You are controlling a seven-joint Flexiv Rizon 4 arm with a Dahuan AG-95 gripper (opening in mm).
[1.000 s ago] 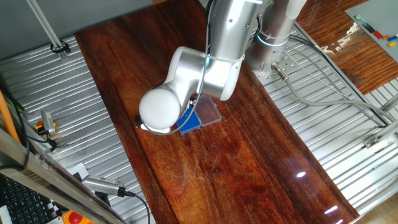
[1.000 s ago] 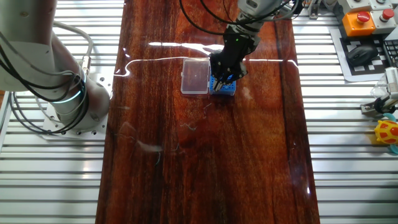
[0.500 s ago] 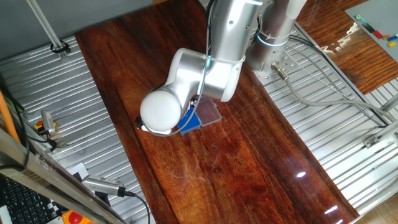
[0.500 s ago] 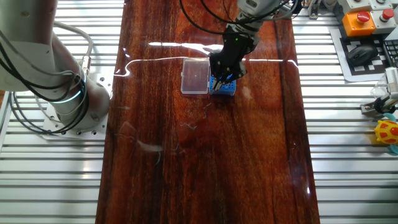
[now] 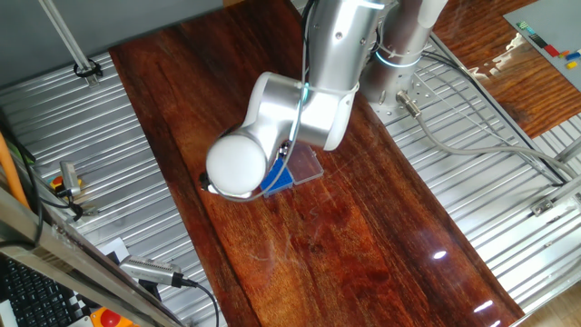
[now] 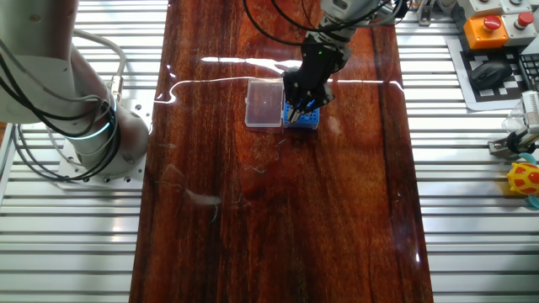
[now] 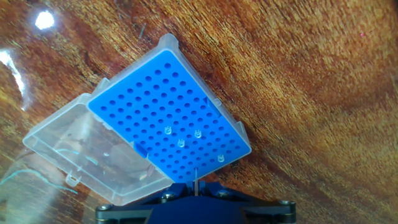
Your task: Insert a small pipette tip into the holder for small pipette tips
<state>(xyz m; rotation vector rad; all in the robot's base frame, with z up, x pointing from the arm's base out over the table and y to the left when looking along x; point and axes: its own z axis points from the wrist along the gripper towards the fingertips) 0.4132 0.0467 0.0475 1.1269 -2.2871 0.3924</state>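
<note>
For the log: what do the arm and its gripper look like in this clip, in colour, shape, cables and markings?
The arm is built of smooth silver-white cylindrical links with a rounded white joint cap. A glowing cyan ring circles its base column. Dark cables run down to the wrist. The gripper is black and compact; the hand view shows only its dark lower edge. No lettering is readable.

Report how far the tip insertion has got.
Done: four clear small tips already sit in the blue rectangular plastic rack, whose clear plastic lid lies open beside it. In hand: the gripper holds a thin tip over the rack's near edge. Left: lowering it into a hole and releasing.
</note>
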